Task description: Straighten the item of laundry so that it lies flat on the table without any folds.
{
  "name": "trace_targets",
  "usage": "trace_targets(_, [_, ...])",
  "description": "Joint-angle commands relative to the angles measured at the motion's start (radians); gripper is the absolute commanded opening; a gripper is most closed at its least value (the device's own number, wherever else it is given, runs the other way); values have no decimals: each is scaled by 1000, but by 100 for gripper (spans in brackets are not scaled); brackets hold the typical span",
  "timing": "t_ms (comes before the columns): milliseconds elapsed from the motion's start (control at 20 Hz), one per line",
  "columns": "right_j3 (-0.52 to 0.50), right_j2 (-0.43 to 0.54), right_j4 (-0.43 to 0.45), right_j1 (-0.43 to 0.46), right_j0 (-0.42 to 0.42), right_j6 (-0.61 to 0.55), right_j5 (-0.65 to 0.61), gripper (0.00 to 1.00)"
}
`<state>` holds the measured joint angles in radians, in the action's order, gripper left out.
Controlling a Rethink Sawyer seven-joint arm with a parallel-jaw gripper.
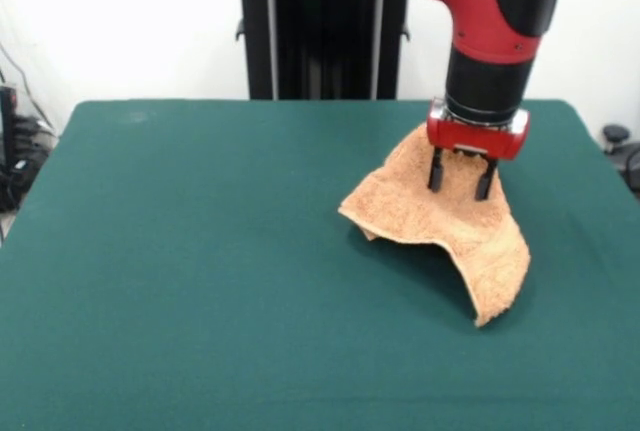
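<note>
The towel (440, 216) lies on the right half of the table (200, 271), rumpled, not flat: it rises into a hump whose highest part sits under the arm, and from there it falls away in two lobes. One lobe reaches out toward nine o'clock and ends in a curled-under corner; the other, longer one runs down toward five o'clock and tapers to a point, with a dark shadowed hollow between the two where the cloth arches off the table. So the towel's long axis runs roughly from eleven to five. The gripper (461, 176) hangs straight down over the raised part, at the towel's twelve-o'clock end, fingers apart and pointing down. The tips show dark against the cloth; whether they touch it or hover just above cannot be told, and no cloth appears pinched between them. Most of the towel thus lies below the gripper, toward six and five o'clock. Flattening probably calls for drawing the humped end away toward twelve.
</note>
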<state>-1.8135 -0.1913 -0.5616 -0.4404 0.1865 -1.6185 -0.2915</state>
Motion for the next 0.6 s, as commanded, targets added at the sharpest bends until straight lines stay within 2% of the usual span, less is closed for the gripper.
trace_targets(50, [95,147,-95,126,32,-311,65,100])
trace_targets(400, [181,155,-143,211,35,-319,117,100])
trace_targets(600, [191,169,-157,229,37,-321,146,100])
